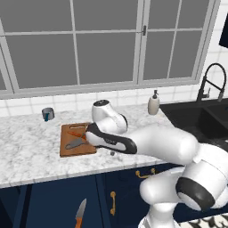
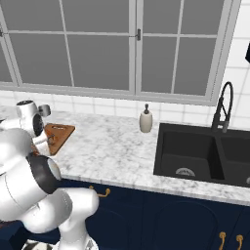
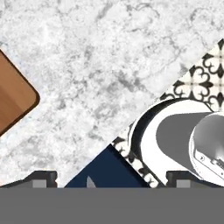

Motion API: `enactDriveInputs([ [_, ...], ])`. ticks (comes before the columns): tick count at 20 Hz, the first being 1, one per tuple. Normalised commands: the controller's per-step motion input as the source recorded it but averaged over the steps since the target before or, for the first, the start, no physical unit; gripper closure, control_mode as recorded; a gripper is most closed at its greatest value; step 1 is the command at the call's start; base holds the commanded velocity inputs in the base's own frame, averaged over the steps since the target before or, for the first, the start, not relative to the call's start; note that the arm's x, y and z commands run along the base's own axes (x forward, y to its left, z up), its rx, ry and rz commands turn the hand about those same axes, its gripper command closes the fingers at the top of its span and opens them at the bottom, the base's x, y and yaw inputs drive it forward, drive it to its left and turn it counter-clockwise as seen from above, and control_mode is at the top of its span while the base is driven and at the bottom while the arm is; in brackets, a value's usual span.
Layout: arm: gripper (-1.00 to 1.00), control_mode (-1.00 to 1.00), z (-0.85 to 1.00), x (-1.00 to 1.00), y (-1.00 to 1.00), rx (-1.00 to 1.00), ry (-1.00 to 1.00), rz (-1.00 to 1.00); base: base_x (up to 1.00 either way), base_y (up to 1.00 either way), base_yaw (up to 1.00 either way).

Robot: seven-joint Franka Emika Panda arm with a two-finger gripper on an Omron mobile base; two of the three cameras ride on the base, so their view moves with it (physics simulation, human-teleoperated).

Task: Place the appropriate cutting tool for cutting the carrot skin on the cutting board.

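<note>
Nearest you, the orange-handled knife [image 1: 80, 214] is lying in the open navy drawer, below the counter.

Above it, the gripper [image 3: 111, 178] is hanging over the front strip of the marble counter [image 3: 100, 52], looking straight down past the counter edge. Its fingertips [image 3: 41, 177] are standing wide apart with nothing between them, so you are working with an empty, spread gripper.

The relation that matters is sideways. The cutting board [image 1: 67, 151] is lying to the gripper's left, and only its rounded corner is entering the hand view at the left edge. The cutting tool [image 1: 75, 144] is already lying flat on that board, on the half nearer you. Its long axis is running diagonally, from near left to far right, with the far end pointing toward the arm. The carrot [image 1: 77, 133] is sitting just beyond it on the same board, close by and at an angle to it. You cannot tell whether the two are touching.

You are judging the placement as done, so any coming move is likely a lift up and away to the right, keeping clear of the board.

Farther back, a small blue cup [image 1: 47, 114] and a soap dispenser [image 1: 153, 103] are standing by the tiled wall.
</note>
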Motion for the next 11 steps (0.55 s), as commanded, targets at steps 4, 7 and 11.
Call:
enactDriveInputs([
  [4, -1.00, -1.00, 0.57, -1.00, -0.62, 0.00, 0.00, 0.34, 0.00, 0.00, 0.00],
  [7, -1.00, -1.00, 0.55, -1.00, -0.47, -0.03, 0.00, 0.41, 0.00, 0.00, 0.00],
  [11, -1.00, -1.00, 0.61, -1.00, -0.44, -0.02, -0.02, 0.39, 0.00, 0.00, 0.00],
])
